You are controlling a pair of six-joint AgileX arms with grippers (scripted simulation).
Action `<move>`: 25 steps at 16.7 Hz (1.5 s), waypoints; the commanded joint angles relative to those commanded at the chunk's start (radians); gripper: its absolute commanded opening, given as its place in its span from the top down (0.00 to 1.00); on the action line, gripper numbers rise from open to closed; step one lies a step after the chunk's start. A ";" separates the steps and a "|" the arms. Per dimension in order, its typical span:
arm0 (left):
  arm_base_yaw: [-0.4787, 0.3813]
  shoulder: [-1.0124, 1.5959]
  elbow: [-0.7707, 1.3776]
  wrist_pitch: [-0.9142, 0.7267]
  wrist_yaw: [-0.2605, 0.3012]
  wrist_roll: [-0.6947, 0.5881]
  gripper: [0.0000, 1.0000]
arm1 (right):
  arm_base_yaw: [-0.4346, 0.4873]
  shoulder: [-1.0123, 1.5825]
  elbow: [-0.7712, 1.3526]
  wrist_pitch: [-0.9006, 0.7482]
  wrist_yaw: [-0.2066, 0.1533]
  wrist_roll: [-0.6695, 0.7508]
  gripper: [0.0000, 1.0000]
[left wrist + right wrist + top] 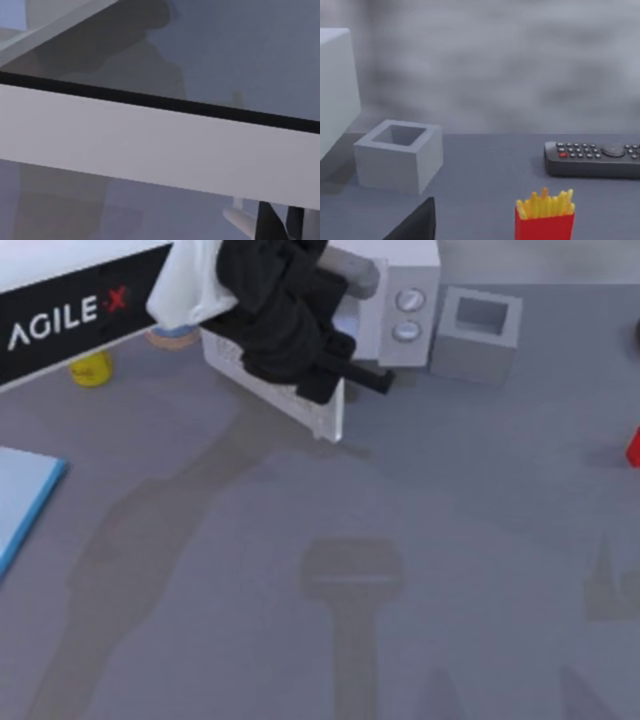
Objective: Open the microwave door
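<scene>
The pale microwave (405, 280) stands at the table's back middle, with two round knobs (409, 315) on its front. The microwave door (322, 418) is swung well out toward the front, hinged at its left. My left gripper (350, 375) reaches down over the door's free edge and is shut on the grey bar handle (240, 220). In the left wrist view the door's white edge (150, 135) crosses the whole picture, and black fingers (270, 225) sit beside the handle. The left arm hides much of the oven cavity. My right gripper (415, 225) is out of the top view, parked at the right.
A small grey open-topped cube (478, 332) stands just right of the microwave. A red fries box (545, 217) and a black remote (592, 159) lie further right. A yellow object (90, 368) and a blue slab (25, 490) are at the left.
</scene>
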 joint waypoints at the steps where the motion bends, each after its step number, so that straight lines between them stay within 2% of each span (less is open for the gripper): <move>1: 0.000 0.000 0.000 0.000 0.000 0.000 1.00 | 0.000 0.000 0.000 0.000 0.000 0.000 0.00; 21: 0.000 0.000 0.000 0.000 0.000 0.000 1.00 | 0.000 0.000 0.000 0.000 0.000 0.000 0.00; 25: 0.006 -0.016 -0.025 0.007 0.025 0.032 1.00 | 0.000 0.000 0.000 0.000 0.000 0.000 0.00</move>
